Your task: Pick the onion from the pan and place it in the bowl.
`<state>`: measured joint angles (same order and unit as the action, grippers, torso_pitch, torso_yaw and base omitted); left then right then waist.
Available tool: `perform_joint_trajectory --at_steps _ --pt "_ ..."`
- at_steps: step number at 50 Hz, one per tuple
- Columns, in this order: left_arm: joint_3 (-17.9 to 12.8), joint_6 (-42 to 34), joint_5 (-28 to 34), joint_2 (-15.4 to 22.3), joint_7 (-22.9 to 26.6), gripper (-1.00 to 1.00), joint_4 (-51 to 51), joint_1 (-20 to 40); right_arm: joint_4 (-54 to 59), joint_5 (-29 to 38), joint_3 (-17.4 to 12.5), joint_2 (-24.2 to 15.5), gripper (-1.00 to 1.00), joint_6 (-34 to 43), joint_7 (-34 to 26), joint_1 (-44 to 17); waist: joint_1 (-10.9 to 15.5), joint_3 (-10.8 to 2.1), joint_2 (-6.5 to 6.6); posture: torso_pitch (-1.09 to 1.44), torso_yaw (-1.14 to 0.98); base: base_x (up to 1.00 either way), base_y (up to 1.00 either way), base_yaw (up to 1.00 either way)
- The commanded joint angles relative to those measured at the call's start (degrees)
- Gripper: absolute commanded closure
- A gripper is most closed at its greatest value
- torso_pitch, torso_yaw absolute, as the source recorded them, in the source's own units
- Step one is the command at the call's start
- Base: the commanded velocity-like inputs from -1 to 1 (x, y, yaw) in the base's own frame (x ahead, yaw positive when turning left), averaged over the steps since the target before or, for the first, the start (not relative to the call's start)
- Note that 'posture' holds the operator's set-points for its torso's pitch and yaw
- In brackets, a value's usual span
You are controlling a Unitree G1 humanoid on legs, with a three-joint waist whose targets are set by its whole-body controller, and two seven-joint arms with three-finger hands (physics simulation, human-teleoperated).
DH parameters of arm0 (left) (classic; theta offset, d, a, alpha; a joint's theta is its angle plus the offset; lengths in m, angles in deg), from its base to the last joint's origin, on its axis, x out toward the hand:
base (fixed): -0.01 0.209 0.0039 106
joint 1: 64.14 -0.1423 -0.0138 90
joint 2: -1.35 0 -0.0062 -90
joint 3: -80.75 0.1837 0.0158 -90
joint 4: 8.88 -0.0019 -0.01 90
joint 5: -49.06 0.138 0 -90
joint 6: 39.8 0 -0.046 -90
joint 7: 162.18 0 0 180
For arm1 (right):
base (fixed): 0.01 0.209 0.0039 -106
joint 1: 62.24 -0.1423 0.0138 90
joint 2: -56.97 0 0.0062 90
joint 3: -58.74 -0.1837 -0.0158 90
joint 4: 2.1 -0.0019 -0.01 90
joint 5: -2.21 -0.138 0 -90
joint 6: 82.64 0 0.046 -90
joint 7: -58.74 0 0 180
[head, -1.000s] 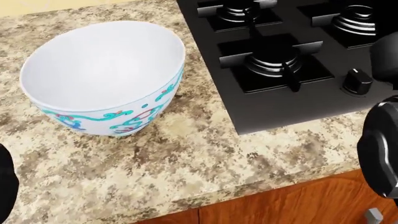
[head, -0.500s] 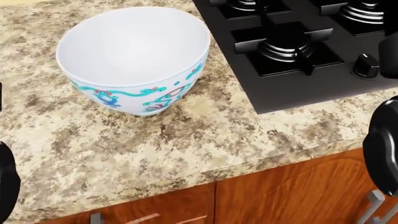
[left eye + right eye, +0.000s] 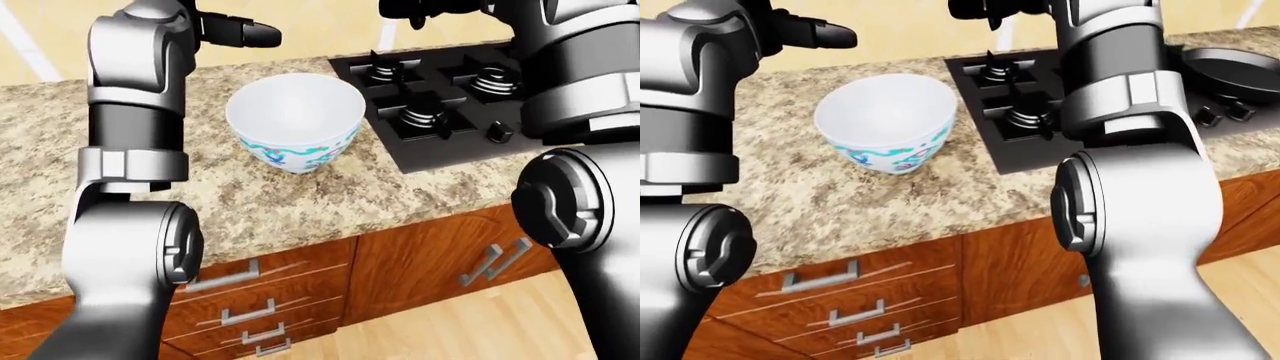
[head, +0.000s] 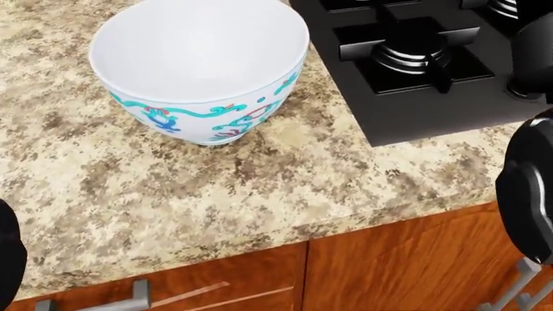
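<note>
Though no onion shows:
Bowl [image 4: 199, 48]: upright on counter [image 4: 173, 188], stove [image 4: 415, 84] at 3 o'clock.
Left hand [image 3: 240, 32]: grip unclear.
Right hand [image 3: 985, 9]: grip unclear.

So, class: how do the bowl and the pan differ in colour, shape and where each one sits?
The bowl is white with turquoise patterning; the pan is plain black. The bowl is deep and rounded; the pan looks shallow and flat. The bowl stands on the granite counter; the pan sits on the black stove. Both are upright; the bowl is empty, the pan's contents don't show.
</note>
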<state>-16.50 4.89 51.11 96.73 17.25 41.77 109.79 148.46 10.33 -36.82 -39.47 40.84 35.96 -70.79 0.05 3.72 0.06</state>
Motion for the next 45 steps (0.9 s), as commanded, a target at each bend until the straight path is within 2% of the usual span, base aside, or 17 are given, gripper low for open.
perform_joint_trajectory --at_steps 1,4,5,6,16,19,22,23,25,27,32,35,36,37,38,41,45 --pt "-0.2 1.57 0.15 0.61 -0.22 -1.0 1.93 2.2 -2.21 0.09 -0.3 -0.57 1.0 -1.54 0.28 -2.39 0.0 -2.0 0.02 0.0 0.0 0.0 0.0 0.0" --pt "-0.22 1.5 0.12 0.64 -0.22 -1.0 2.1 2.05 -2.29 0.16 -0.41 -0.55 1.0 -1.45 0.24 -2.26 -0.04 -2.07 0.13 0.0 0.0 0.0 0.0 0.0" --pt "-0.21 1.46 0.11 0.65 -0.22 -1.0 2.14 2.05 -2.37 0.2 -0.41 -0.54 1.0 -1.4 0.21 -2.27 -0.21 -3.77 0.28 0.0 0.0 0.0 0.07 0.0" --pt "-0.22 1.43 0.09 0.64 -0.23 -1.0 2.17 2.05 -2.43 0.2 -0.45 -0.53 1.0 -1.3 0.21 -2.31 0.4 -4.17 0.18 0.0 0.0 0.0 0.0 0.28" --pt "-0.22 1.74 0.05 0.73 -0.23 -1.0 1.69 2.18 -2.51 0.35 -0.47 -0.44 1.0 -1.03 -0.09 -2.34 0.26 -3.89 1.61 0.0 0.0 0.0 0.0 0.6" --pt "-0.21 1.67 0.03 0.72 -0.22 -1.0 1.7 2.31 -2.44 0.44 -0.42 -0.41 1.0 -1.06 -0.21 -2.54 0.26 -3.2 -0.49 0.0 0.0 0.0 0.0 0.64" --pt "-0.21 1.66 0.04 0.8 -0.19 -1.0 1.69 2.38 -2.35 0.5 -0.4 -0.4 1.0 -1.04 -0.38 -2.68 0.1 -2.35 -5.47 0.0 0.0 0.0 0.0 0.65" --pt "-0.23 1.67 0.03 0.81 -0.2 -1.0 1.64 2.4 -2.35 0.53 -0.37 -0.37 1.0 -1.04 -0.46 -2.7 0.19 -2.34 -3.45 0.0 0.0 0.0 0.0 0.65" --pt "-0.2 1.67 0.05 0.8 -0.18 -1.0 1.66 2.41 -2.39 0.57 -0.38 -0.39 1.0 -0.97 -0.54 -2.8 1.01 -3.13 -4.06 0.0 0.0 0.0 0.0 0.65" --pt "-0.18 1.78 0.07 0.76 -0.21 -1.0 1.45 2.55 -2.42 0.61 -0.37 -0.39 1.0 -0.84 -0.67 -2.86 1.36 -3.46 -3.26 0.0 0.0 0.0 0.0 0.65" --pt "-0.12 1.79 0.05 0.53 -0.28 -1.0 1.52 2.47 -2.69 0.57 -0.48 -0.4 1.0 -0.71 -0.81 -2.62 0.97 -3.03 -0.09 0.0 0.0 0.0 0.0 0.65" --pt "-0.16 1.32 0.02 0.66 -0.22 -1.0 2.05 2.47 -3.02 0.28 -0.86 -0.46 1.0 -0.73 -0.49 -2.66 -0.62 -3.35 3.2 0.0 0.0 0.0 0.11 0.4" --pt "-0.13 1.25 0.03 0.66 -0.22 -1.0 2.14 2.45 -2.97 0.44 -0.62 -0.43 1.0 -1.08 -0.48 -2.57 -0.07 -2.38 2.38 0.0 0.0 0.0 0.0 0.0" --pt "-0.17 1.22 0.02 0.67 -0.22 -1.0 2.14 2.5 -2.85 0.4 -0.65 -0.44 1.0 -1.23 -0.47 -2.57 -0.92 -2.98 4.74 0.0 0.0 0.0 0.0 0.0" --pt "-0.18 1.26 0.01 0.67 -0.24 -1.0 2.06 2.55 -2.65 0.38 -0.67 -0.43 1.0 -1.25 -0.41 -2.55 -1.13 -2.32 3.63 0.0 0.0 0.0 0.0 0.0" --pt "-0.14 1.2 0.02 0.64 -0.23 -1.0 2.07 2.69 -2.31 0.33 -0.69 -0.44 1.0 -1.43 -0.27 -2.62 -1.52 -1.98 3.33 0.0 0.0 0.0 0.0 0.0" --pt "-0.08 0.85 0.02 0.56 -0.17 -1.0 2.6 2.53 -2.27 0.32 -0.68 -0.49 1.0 -0.93 -0.12 -2.63 -1.43 -0.94 1.07 0.0 0.0 0.0 0.0 0.0"
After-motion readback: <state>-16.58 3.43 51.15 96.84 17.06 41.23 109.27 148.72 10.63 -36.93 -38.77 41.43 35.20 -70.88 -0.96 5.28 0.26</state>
